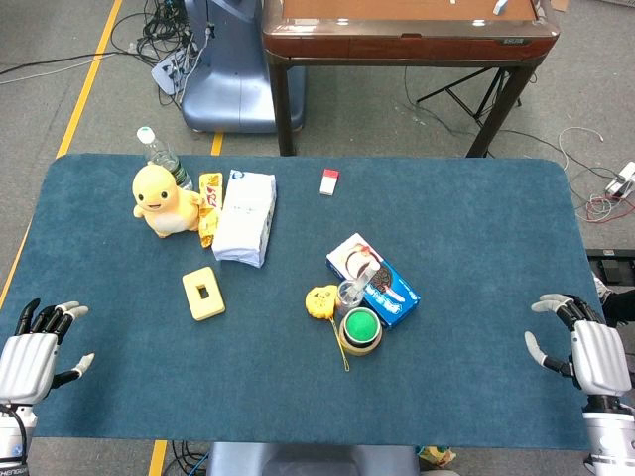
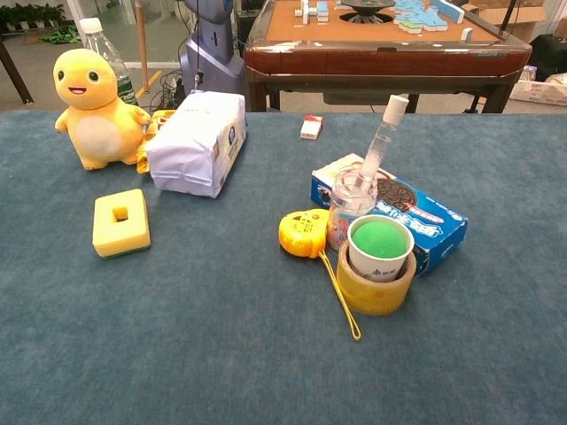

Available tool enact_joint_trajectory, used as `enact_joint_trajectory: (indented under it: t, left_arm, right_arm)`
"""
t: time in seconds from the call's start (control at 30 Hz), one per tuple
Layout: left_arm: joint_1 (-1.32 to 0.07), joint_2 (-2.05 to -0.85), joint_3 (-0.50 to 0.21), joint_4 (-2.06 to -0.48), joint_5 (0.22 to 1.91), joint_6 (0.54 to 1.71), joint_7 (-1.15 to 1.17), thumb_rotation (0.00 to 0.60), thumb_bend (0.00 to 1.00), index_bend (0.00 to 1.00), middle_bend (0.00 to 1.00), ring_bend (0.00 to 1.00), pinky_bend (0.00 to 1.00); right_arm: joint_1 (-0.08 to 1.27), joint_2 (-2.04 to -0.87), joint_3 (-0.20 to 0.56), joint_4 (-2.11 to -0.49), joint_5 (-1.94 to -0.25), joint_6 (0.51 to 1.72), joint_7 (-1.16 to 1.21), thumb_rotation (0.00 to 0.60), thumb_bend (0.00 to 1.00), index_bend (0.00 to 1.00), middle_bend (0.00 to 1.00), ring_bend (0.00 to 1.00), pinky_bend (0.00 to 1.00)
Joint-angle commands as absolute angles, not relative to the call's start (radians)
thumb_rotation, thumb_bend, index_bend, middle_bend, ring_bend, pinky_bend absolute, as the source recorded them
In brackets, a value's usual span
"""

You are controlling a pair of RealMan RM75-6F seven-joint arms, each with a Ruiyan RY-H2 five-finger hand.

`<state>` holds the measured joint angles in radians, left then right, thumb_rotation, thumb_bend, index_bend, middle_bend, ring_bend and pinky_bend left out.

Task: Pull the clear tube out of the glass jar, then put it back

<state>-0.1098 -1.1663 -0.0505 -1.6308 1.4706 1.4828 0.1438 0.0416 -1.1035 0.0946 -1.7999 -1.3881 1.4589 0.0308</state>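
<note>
Clear tube (image 2: pixel 383 142): stands tilted in the glass jar (image 2: pixel 349 205), white cap leaning up and right, at mid-table against the blue biscuit box (image 2: pixel 425 221). Just beside the jar: green-topped cup (image 2: pixel 379 248) in a tape roll (image 2: pixel 372 292), yellow tape measure (image 2: pixel 301 233). Right hand (image 1: pixel 585 349) and left hand (image 1: pixel 35 347): both empty, fingers spread, at the near table corners, well apart from the jar. Advice: pinch the tube high, draw along its lean, steady the jar.

Tape roll (image 2: pixel 376 285) and cookie box (image 2: pixel 425 221) crowding jar (image 2: pixel 350 208).
</note>
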Motion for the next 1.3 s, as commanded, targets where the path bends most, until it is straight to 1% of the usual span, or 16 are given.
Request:
enact_joint_trajectory:
  t: [0.03,0.33,0.53,0.67,0.87,1.17,1.27,1.3]
  left_arm:
    - [-0.109,-1.167,-0.050,-1.629,1.470,1.483,0.142,0.600,0.24,0.25,0.20,0.16,0.02]
    - [-0.103,-1.164,-0.049,-1.630,1.473,1.491,0.137,0.600,0.24,0.25,0.20,0.16,0.02]
    - [-0.099,-1.160,-0.049,-1.632,1.477,1.497,0.134,0.600,0.24,0.25,0.20,0.16,0.02]
    - [-0.096,-1.157,-0.048,-1.634,1.478,1.501,0.132,0.600,0.24,0.25,0.20,0.16,0.02]
    - [-0.090,-1.155,-0.044,-1.634,1.481,1.505,0.129,0.600,0.24,0.25,0.20,0.16,0.02]
    - [-0.081,-1.150,-0.043,-1.637,1.484,1.517,0.125,0.600,0.24,0.25,0.20,0.16,0.02]
    - [-0.079,-1.148,-0.042,-1.639,1.485,1.518,0.126,0.600,0.24,0.25,0.20,0.16,0.02]
    - [-0.079,-1.148,-0.042,-1.639,1.486,1.519,0.126,0.600,0.24,0.25,0.20,0.16,0.02]
  right_arm:
    - [0.042,-1.106,0.094,-1.799,-1.392,1.460,0.032,0.600,0.42,0.39,0.30,0.19,0.26]
    - [0.060,-1.104,0.100,-1.800,-1.398,1.440,0.030,0.600,0.42,0.39,0.30,0.19,0.26]
    - [0.101,-1.094,0.114,-1.821,-1.401,1.389,0.033,0.600,0.42,0.39,0.30,0.19,0.26]
    - [0.145,-1.083,0.129,-1.843,-1.377,1.321,0.041,0.600,0.42,0.39,0.30,0.19,0.26]
    - [0.240,-1.082,0.166,-1.844,-1.304,1.180,0.040,0.600,0.42,0.39,0.30,0.19,0.26]
    - [0.386,-1.147,0.223,-1.806,-1.184,0.999,0.046,0.600,0.42,0.39,0.29,0.19,0.26]
    - [0.438,-1.181,0.240,-1.780,-1.137,0.941,0.049,0.600,0.39,0.39,0.28,0.19,0.26]
    - [0.452,-1.191,0.244,-1.773,-1.126,0.928,0.047,0.600,0.37,0.39,0.28,0.19,0.26]
